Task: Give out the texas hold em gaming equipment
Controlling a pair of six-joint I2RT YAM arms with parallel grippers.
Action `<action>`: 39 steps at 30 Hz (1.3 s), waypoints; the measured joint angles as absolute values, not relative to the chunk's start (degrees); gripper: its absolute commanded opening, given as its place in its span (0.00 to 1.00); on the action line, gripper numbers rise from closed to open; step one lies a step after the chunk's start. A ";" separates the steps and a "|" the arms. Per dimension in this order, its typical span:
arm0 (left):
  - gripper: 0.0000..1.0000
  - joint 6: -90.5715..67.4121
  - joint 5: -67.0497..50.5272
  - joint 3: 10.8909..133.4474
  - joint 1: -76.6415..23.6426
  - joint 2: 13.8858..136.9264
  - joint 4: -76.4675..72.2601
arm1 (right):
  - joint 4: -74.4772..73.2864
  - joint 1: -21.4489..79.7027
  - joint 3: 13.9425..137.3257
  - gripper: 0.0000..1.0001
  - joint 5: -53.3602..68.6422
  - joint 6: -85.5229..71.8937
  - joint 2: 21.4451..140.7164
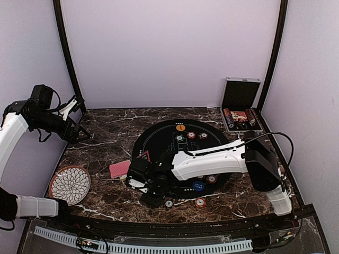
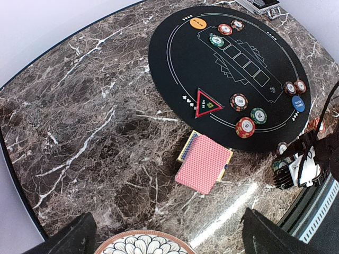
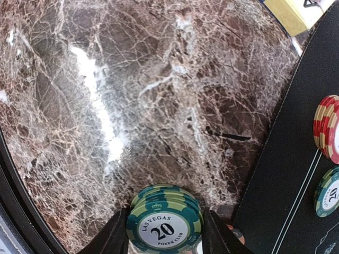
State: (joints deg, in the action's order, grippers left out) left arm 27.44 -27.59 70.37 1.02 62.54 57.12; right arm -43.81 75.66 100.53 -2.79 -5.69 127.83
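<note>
From above, the right claw [image 1: 156,194] is hanging low at the near edge of the mat [image 1: 159,135]. The left claw [image 2: 169,235] is hanging wide open and empty above the left side of the table. The right claw's fingers [image 3: 114,238] are pressing both sides of a green chip stack [image 3: 164,222] beside the mat.

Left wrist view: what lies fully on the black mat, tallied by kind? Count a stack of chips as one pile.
Poker chip piles: 8
Button discs: 2, one orange and one blue
Triangular all-in marker: 1
Total on the black mat: 11
</note>
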 measured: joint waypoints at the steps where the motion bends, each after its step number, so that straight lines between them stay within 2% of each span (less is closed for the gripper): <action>1: 0.99 27.44 -27.59 70.37 1.02 62.54 57.12 | -43.83 75.66 100.53 0.44 -2.79 -5.65 127.83; 9: 0.99 27.44 -27.59 70.37 1.02 62.54 57.12 | -44.75 75.66 101.38 0.34 -2.81 -5.58 127.83; 14: 0.99 27.44 -27.59 70.37 1.02 62.54 57.12 | -45.56 75.66 102.39 0.20 -3.11 -5.63 127.83; 26: 0.99 27.86 -27.59 70.30 1.02 62.54 57.10 | -46.68 74.24 102.30 0.19 -3.75 -7.64 124.33; 39: 0.99 30.28 -28.05 67.35 0.99 64.60 57.25 | -42.06 59.61 83.74 0.18 -2.72 -15.51 110.39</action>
State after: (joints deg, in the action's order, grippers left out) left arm 30.28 -28.05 67.35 0.99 64.60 57.25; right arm -42.06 59.61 83.74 -2.72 -15.51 110.39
